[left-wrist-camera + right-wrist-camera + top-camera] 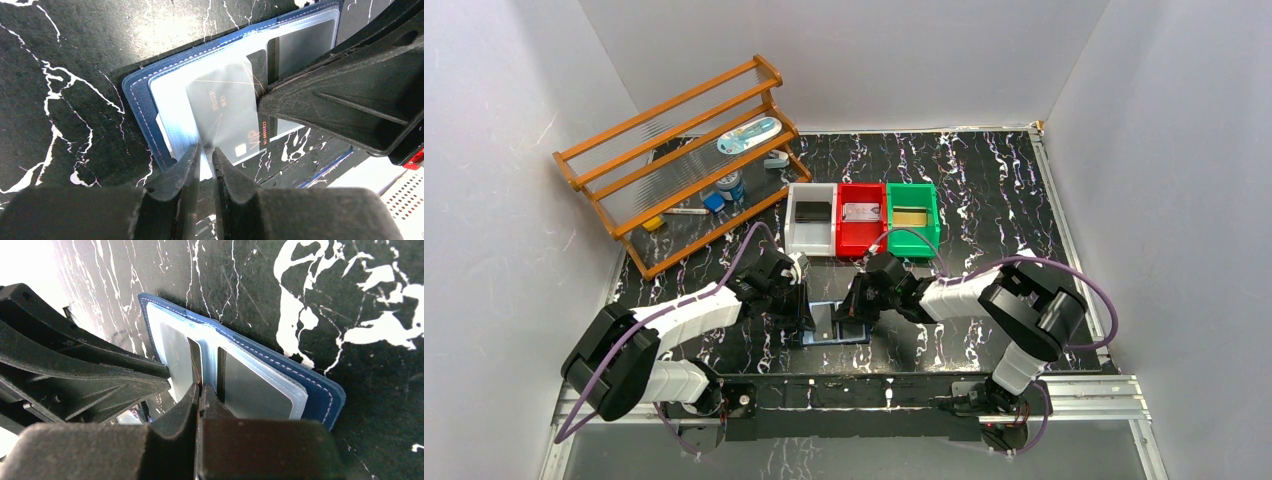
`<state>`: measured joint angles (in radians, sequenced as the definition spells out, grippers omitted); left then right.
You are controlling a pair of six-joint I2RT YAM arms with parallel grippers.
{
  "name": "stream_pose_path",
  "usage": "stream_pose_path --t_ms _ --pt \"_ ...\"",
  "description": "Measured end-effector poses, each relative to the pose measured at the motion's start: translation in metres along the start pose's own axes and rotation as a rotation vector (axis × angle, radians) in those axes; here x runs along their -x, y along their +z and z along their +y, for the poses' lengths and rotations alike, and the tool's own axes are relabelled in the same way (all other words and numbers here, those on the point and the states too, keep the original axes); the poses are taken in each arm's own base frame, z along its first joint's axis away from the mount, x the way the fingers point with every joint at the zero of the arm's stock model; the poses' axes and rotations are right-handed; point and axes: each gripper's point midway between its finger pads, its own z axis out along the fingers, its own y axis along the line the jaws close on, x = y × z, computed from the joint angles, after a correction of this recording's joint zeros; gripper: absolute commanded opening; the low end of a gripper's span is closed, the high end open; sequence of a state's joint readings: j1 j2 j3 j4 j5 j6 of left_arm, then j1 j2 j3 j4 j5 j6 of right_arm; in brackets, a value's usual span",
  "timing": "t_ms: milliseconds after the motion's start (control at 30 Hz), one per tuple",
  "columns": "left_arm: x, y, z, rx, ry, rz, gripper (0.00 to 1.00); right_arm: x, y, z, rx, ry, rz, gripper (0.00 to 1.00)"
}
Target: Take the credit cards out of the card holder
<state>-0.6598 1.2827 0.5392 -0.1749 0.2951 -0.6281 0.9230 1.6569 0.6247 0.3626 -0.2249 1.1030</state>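
Two grippers were down on the dark navy bifold card holder (832, 327) with pale blue clear-pocket lining. It lay open and flat on the black, white-veined marble table (1014, 200), near the front edge and in front of the bins

Left gripper (205, 152): fingers all but pressed together, pinching a thin pale edge of the lining at the holder's rim

Right gripper (200, 390): fingers pressed tight together, tips on the lining at the strip between two pockets. Couldn't tell if a card edge was caught

Left wrist view: a thin silvery-grey VIP card (220, 110) lay skewed against the pockets, with the right gripper's tip touching its edge. A black numbered card (265, 131) showed beneath it

Behind the holder, three plastic bins stood touching in a row:
- white bin (796, 215) with a black flat card (812, 211)
- red bin (861, 238) with a silvery flat card (861, 212)
- green bin (932, 215) with a gold flat card (910, 217)

An orange wooden rack (674, 110) holding small items stood at the rear left
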Motion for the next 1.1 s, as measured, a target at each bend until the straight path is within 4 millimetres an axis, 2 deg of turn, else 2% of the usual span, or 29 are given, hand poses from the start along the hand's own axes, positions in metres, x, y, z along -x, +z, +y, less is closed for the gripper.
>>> stream_pose_path --t_ms 433,633,700,767,933,1100 --pt "-0.001 0.002 0.001 0.007 0.002 0.0 0.13 -0.004 -0.014 -0.009 0.031 0.029 -0.006 0.07" --pt "0.0 0.002 0.001 0.006 0.004 0.0 0.13 -0.006 -0.015 -0.008 0.052 0.034 -0.002 0.19" --pt "0.0 0.002 0.001 0.006 0.005 0.0 0.13 -0.008 -0.015 -0.008 0.062 0.041 0.005 0.2" --pt "0.0 0.002 0.001 0.005 0.007 0.0 0.13 -0.011 -0.014 -0.007 0.077 0.049 0.02 0.19" --pt "-0.001 0.002 0.001 0.005 0.008 0.0 0.13 -0.013 -0.012 -0.006 0.095 0.061 0.035 0.05" --pt "0.0 0.001 0.002 0.011 0.007 -0.004 0.16 -0.012 -0.013 -0.006 0.092 0.069 0.029 0.04"
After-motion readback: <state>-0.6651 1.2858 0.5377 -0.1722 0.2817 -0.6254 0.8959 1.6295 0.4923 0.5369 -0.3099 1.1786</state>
